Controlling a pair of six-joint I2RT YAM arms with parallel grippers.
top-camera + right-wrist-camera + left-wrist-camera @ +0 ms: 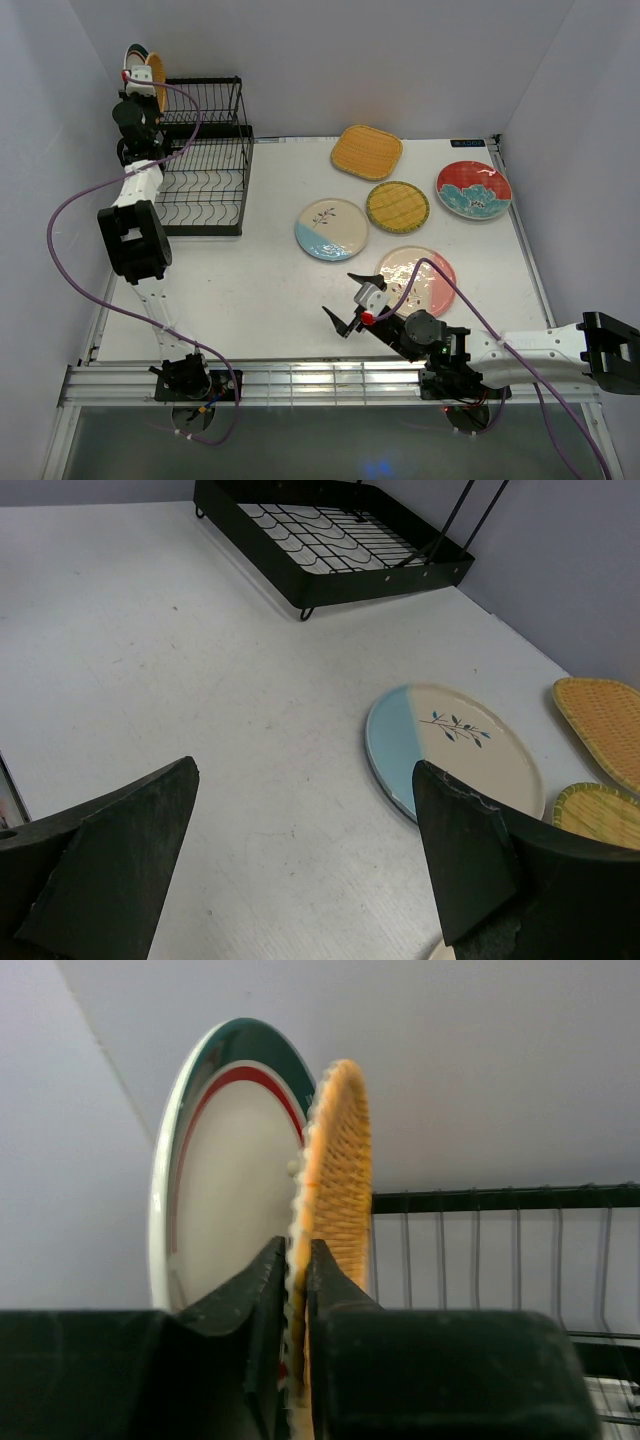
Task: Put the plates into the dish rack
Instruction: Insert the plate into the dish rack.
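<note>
The plates (332, 229) sit in two places. Two stand on edge at the left end of the dish rack (205, 160): a green-striped plate (225, 1170) and, just beside it, a round woven plate (338, 1160). Their lower rims are hidden, by the left arm (135, 235) in the top view and by the fingers (262, 1295) in the left wrist view, so which wires carry them cannot be told. The left end effector (297, 1270) has its jaws close on either side of the woven plate's rim. Whether they pinch it or only flank it cannot be made out.

Five more lie flat on the bench (250, 290), well apart from the rack:
- a rounded-square woven plate (367, 152)
- a second round woven plate (397, 207)
- a red-teal floral plate (473, 189)
- a cream-blue plate (455, 745)
- a cream-pink plate (420, 285), partly covered by the right arm's cable (447, 285)

The right end effector (348, 300) hovers just beside the cream-pink plate, jaws spread wide and holding nothing. In the right wrist view the rack is cut off by the top edge and the two woven plates by the right edge.
</note>
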